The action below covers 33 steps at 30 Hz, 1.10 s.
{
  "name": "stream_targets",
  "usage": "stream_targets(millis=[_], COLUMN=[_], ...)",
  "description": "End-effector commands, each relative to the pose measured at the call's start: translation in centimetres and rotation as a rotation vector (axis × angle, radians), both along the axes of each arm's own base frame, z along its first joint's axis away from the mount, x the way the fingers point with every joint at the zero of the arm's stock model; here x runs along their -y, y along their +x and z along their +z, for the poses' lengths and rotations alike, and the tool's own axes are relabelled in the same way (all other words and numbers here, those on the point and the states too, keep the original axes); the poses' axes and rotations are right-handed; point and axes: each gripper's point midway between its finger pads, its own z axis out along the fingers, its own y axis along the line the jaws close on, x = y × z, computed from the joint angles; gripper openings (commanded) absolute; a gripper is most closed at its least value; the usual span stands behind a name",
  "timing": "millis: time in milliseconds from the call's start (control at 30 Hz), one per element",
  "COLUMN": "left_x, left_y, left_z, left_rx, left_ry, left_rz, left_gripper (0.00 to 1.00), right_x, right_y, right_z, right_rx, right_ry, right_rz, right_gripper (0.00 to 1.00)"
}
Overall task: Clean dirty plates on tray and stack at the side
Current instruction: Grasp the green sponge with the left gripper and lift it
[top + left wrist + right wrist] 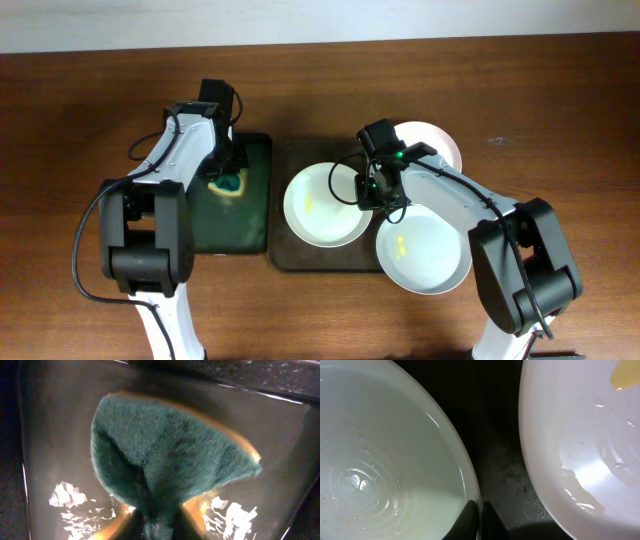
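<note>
Three white plates show in the overhead view. One plate (323, 205) lies on the left of the dark brown tray (292, 256), with a faint yellow smudge. A second plate (423, 250) overhangs the tray's lower right. The third plate (438, 143) sits at the upper right, partly hidden by the arm. My right gripper (365, 193) is shut on the right rim of the left plate (385, 460), one finger on each side (479, 520). The neighbouring plate (580, 435) carries a yellow smudge. My left gripper (222, 178) is shut on a green sponge (165, 460), pinching it (157, 527).
A narrower black tray (232, 228) with a wet, greenish bottom (60, 435) lies left of the brown tray and holds the sponge. Brown wooden table (560, 120) surrounds both trays. The dark tray floor (500, 450) shows between the two plates.
</note>
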Motion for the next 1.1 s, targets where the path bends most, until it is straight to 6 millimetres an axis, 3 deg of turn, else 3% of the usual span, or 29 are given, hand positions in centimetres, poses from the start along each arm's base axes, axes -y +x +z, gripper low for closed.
stream_targets(millis=[0,100,233,300,400,467,533,600,700,800,933,1067], left_x=[-0.6,-0.9,-1.5,-2.4,-3.2,-3.3,-3.3,-3.2,-2.8,-2.0,-0.9,-0.7], left_y=[-0.3,0.0,-0.6,-1.5,-1.9,-2.0,-1.9,-2.0,-3.0,-4.9,-5.9,-5.8], left_z=[0.7,5.0,12.6,15.7,18.6,19.5,20.5,20.4,18.5,14.2,10.6,10.6], left_rx=[-0.007,0.078,0.236,0.298,0.375,0.401,0.435,0.433,0.375,0.273,0.231,0.232], left_ry=[0.016,0.011,0.030,0.072,0.108,0.111,0.107,0.105,0.082,0.034,-0.026,-0.040], left_rz=[0.008,-0.006,-0.013,0.001,0.019,0.023,0.024,0.024,0.011,-0.011,-0.027,-0.031], left_gripper=[0.00,0.00,0.00,0.00,0.00,0.00,0.00,0.00,0.00,0.00,0.00,0.00], right_x=[0.0,0.0,0.0,0.0,0.0,0.0,0.0,0.0,0.0,0.0,0.0,-0.2], right_y=[0.7,0.7,0.7,0.7,0.7,0.7,0.7,0.7,0.6,0.5,0.5,0.0], right_z=[1.4,1.4,1.4,1.4,1.4,1.4,1.4,1.4,1.4,1.4,1.3,1.0], right_rx=[0.048,0.048,0.047,0.047,0.047,0.047,0.047,0.046,0.043,0.040,0.037,0.014], right_ry=[-0.005,-0.005,-0.005,-0.005,-0.005,-0.005,-0.005,-0.005,-0.007,-0.008,-0.009,0.008], right_rz=[-0.010,-0.010,-0.010,-0.010,-0.010,-0.009,-0.009,-0.009,-0.010,-0.009,-0.009,-0.003], right_gripper=[0.06,0.06,0.06,0.21,0.21,0.23,0.38,0.45,0.47,0.48,0.12,0.12])
